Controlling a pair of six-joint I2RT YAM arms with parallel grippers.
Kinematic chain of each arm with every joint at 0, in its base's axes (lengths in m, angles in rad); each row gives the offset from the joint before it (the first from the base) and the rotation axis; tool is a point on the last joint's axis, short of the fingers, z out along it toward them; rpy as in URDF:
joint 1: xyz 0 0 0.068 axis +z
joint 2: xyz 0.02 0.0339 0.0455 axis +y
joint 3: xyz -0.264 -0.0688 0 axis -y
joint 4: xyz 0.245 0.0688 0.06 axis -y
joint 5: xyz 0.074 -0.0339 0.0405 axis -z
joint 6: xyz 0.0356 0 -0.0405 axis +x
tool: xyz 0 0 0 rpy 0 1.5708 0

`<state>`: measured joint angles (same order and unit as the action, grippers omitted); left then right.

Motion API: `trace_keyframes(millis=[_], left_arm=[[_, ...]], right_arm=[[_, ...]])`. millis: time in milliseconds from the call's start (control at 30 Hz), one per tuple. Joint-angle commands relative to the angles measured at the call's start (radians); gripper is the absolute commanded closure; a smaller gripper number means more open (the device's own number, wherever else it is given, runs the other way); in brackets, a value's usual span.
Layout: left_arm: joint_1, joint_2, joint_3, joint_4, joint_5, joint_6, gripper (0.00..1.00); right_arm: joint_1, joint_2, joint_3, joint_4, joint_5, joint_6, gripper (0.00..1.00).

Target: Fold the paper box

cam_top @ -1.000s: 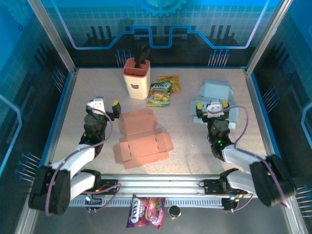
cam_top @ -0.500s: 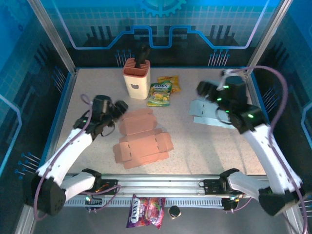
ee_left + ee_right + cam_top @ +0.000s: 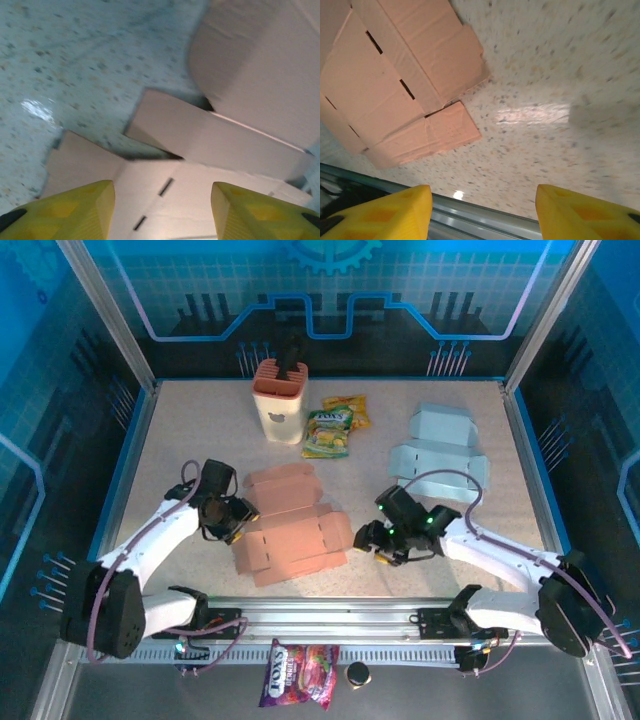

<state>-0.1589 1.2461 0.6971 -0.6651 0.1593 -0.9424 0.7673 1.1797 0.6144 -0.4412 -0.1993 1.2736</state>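
Flat paper box [image 3: 295,528] lay between them: left end effector [image 3: 240,518] over its left edge, right end effector [image 3: 372,542] just right, both spread, empty.

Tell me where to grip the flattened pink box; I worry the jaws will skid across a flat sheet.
Not the middle: the pink box lies flat on the table. Take the flap at its left edge, which seems slightly lifted and leaves a lip to pinch. Come in low from the left.
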Motion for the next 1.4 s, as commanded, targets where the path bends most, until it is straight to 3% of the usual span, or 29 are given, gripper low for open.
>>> trace_keyframes(millis=[0, 167, 400, 933, 1100, 1367], left_arm=[[0.055, 0.055, -0.013, 0.07, 0.087, 0.087, 0.49], [0.071, 0.141, -0.011, 0.133, 0.152, 0.125, 0.55], [0.071, 0.189, -0.057, 0.197, 0.196, 0.12, 0.64], [0.015, 0.277, -0.039, 0.239, 0.215, 0.086, 0.79], [-0.008, 0.298, -0.022, 0.241, 0.211, 0.079, 0.81], [-0.018, 0.302, -0.012, 0.236, 0.199, 0.083, 0.82]], right_arm=[[0.05, 0.036, -0.046, 0.279, 0.005, 0.246, 0.42], [0.079, 0.129, -0.107, 0.496, 0.072, 0.379, 0.42], [0.063, 0.224, -0.152, 0.684, 0.118, 0.443, 0.43], [-0.1, 0.178, -0.212, 0.706, 0.116, 0.339, 0.49], [-0.127, 0.173, -0.215, 0.751, 0.113, 0.331, 0.58], [-0.155, 0.146, -0.172, 0.672, 0.121, 0.302, 0.85]])
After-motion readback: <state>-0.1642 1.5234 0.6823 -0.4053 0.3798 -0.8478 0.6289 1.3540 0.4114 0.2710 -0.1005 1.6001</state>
